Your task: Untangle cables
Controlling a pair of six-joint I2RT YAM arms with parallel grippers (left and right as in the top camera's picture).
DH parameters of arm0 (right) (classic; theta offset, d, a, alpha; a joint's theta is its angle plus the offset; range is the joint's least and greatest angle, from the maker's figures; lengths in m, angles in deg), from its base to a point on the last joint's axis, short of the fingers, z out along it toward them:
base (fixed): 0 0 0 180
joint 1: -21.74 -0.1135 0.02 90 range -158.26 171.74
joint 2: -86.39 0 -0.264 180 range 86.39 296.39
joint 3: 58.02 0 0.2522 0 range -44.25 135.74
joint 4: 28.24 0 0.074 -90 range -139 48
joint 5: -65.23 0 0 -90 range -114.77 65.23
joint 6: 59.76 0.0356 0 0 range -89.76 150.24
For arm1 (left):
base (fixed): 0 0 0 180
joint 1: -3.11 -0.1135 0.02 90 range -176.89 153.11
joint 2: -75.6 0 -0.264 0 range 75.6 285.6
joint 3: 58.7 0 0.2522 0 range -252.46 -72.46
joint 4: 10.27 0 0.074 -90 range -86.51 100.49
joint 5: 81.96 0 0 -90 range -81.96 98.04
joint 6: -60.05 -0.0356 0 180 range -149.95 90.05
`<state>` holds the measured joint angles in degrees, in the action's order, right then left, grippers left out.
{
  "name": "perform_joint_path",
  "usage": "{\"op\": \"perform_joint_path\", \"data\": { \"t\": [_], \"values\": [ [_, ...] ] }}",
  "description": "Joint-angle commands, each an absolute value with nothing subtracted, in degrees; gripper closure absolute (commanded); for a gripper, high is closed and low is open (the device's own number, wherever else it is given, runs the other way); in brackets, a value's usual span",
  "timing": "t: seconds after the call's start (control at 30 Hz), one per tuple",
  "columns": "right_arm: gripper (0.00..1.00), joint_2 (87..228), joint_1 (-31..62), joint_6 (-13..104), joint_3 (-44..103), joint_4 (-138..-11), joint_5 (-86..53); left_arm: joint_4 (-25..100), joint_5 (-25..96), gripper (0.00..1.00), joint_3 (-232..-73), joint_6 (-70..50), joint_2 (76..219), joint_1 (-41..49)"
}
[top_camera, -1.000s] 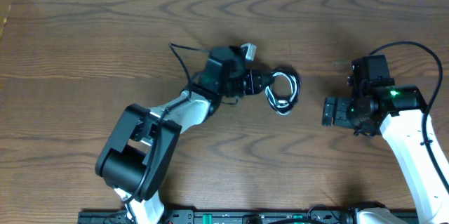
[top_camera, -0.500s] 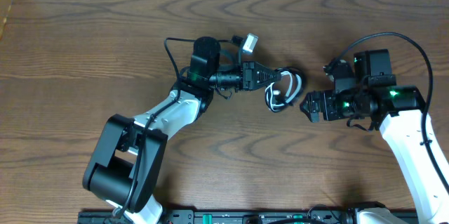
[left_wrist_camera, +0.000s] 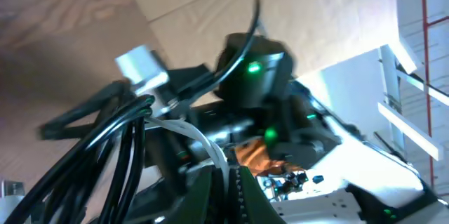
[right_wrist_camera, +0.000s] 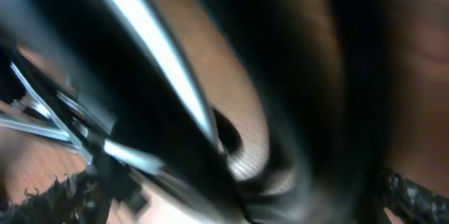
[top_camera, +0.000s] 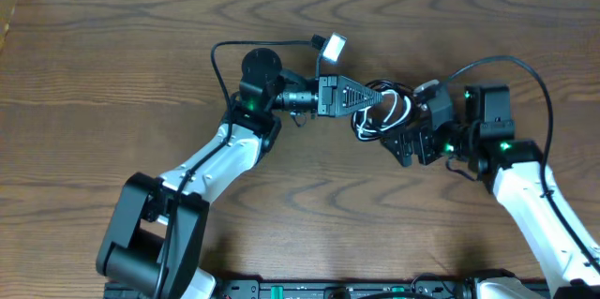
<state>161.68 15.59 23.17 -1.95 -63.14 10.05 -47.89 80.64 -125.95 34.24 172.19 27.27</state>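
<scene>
Overhead view: your two grippers meet at the cables [top_camera: 375,116], right of centre on the wooden table [top_camera: 112,55].
From above, your left gripper [top_camera: 368,98] narrows to a point, clamped on the small knot of black and white loops. The right gripper [top_camera: 401,142] touches the knot's right side, and its fingers are apart. The left wrist view separates the strands: the black cord [left_wrist_camera: 119,140] in several glossy loops, the white cord [left_wrist_camera: 205,143] curving behind. The right wrist view is blurred but shows black and white cords. Half a second ago the right gripper sat just clear of the knot.
</scene>
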Motion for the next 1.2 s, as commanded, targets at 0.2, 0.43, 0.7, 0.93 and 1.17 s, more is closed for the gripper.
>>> {"op": "perform_joint_path", "data": {
  "t": [0.2, 0.43, 0.7, 0.93, 1.17],
  "values": [
    [0.01, 161.5, 15.3, 25.8, -6.5, -54.0, 18.1, -48.5, 82.7, 0.92, -126.9, 36.8, 170.4, 27.3],
    [0.01, 161.5, 15.3, 30.2, -6.5, -47.3, 18.1, -48.5, 82.6, 0.92, -126.9, 36.8, 170.4, 27.3],
    [0.99, 161.5, 15.3, 30.8, -6.5, -44.6, 15.9, -48.5, 82.6, 0.92, -126.9, 33.8, 170.4, 27.2],
    [0.99, 161.5, 15.3, 48.7, -6.5, -53.2, -10.1, -48.5, 82.6, 0.92, -126.9, 30.2, 170.4, 24.6],
    [0.99, 161.5, 15.3, 67.5, -6.5, -70.7, -36.8, -48.5, 82.9, 0.92, -126.9, 30.1, 170.4, 18.1]
  ]
}}
